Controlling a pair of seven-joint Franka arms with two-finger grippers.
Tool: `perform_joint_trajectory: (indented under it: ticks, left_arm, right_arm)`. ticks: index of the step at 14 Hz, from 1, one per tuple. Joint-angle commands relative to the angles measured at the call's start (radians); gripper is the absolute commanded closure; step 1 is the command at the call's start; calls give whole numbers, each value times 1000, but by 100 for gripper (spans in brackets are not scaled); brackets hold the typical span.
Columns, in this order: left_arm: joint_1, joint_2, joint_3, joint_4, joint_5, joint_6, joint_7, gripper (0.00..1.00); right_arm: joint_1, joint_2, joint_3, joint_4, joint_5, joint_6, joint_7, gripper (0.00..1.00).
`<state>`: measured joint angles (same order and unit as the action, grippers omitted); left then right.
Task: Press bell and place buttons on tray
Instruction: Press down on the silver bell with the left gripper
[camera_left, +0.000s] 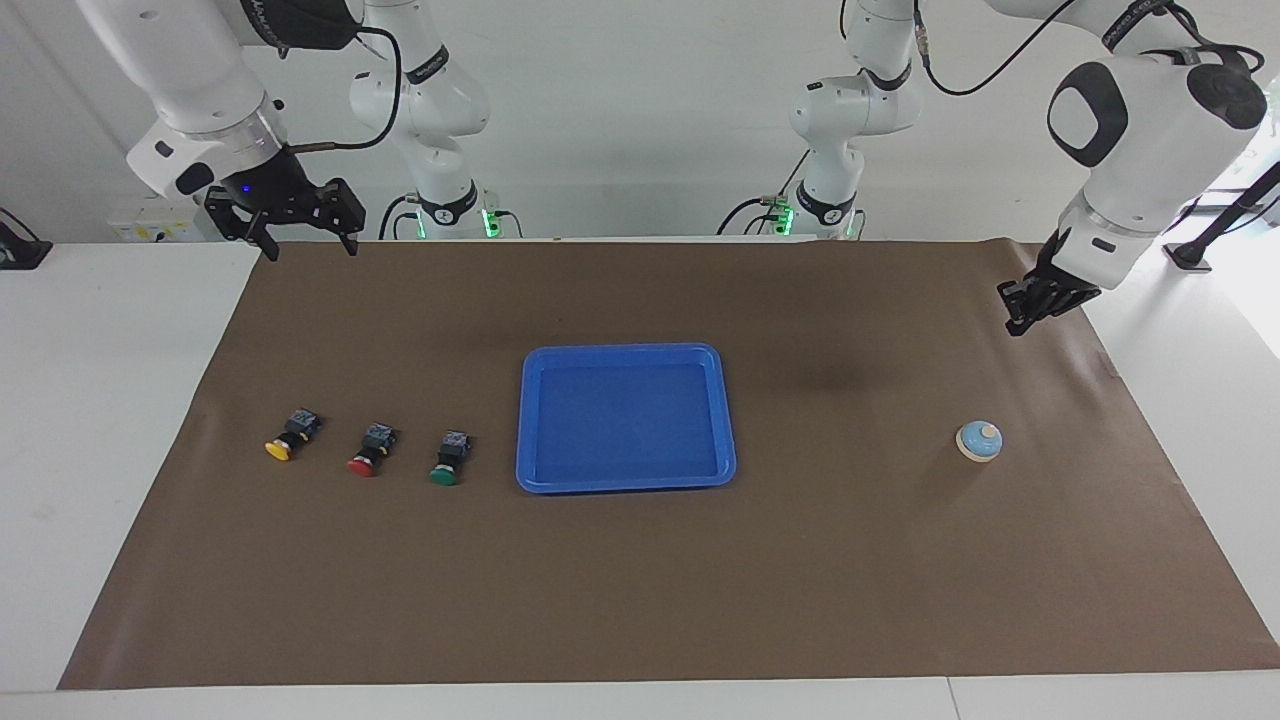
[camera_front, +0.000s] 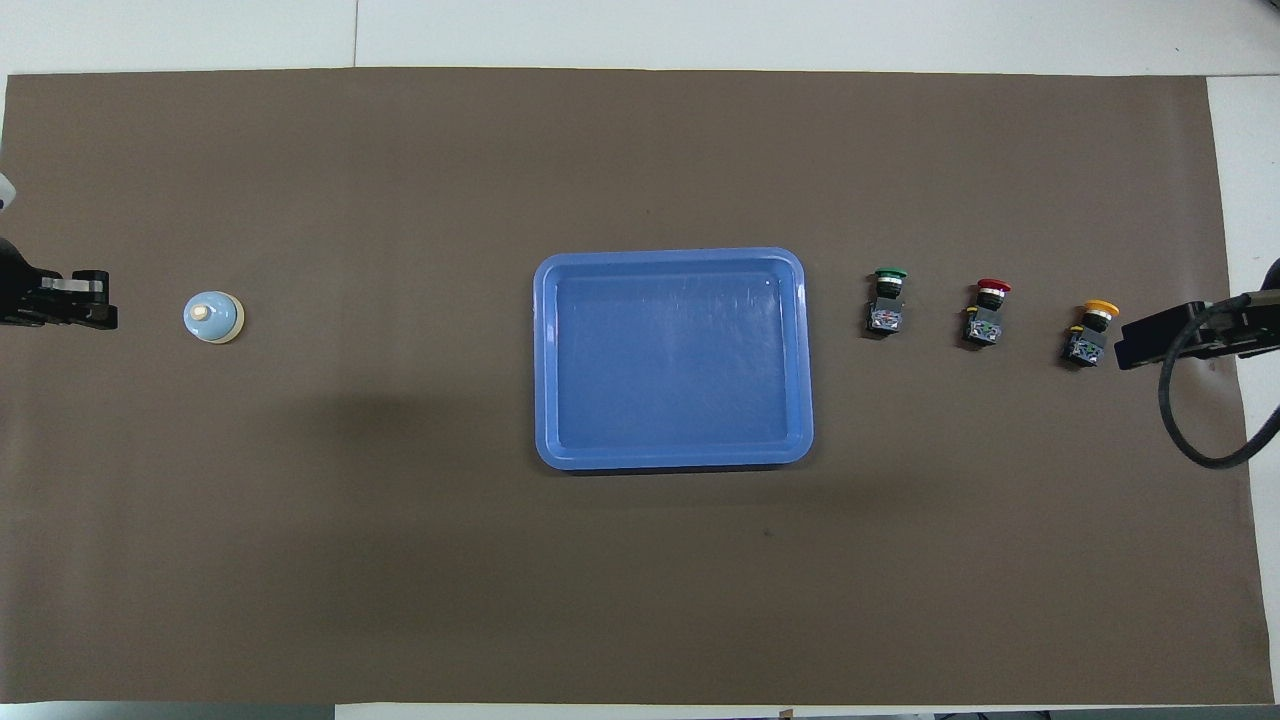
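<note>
Bell (camera_left: 979, 441) — on the mat, below the raised, closed left hand (camera_left: 1022, 318).

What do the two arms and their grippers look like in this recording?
Both are glossy white arms with rounded segments and black bands at the joints; green lights glow at their bases. The left arm carries a large black oval panel on its wrist housing. Black cables run along both arms. The right gripper is black with two short fingers; the left gripper is black as well.
</note>
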<state>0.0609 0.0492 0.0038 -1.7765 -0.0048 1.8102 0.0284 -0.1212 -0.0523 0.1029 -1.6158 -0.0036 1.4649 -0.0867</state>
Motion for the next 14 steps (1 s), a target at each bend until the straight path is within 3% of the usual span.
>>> perform_joint_trajectory:
  ticks: [1,7,14]
  left_arm:
    - [22,89,-5,-6,11,105,21,100]
    - [65,207,-5,-41,12,305,34,100]
    - [57,241,-5,-136,16,431,34,100]
  right_arm:
    - [2,2,-8,8,22,-20,-12,0]
    - [2,2,-8,8,22,-20,-12,0]
    - [2,2,-8,8,22,-20,-12,0]
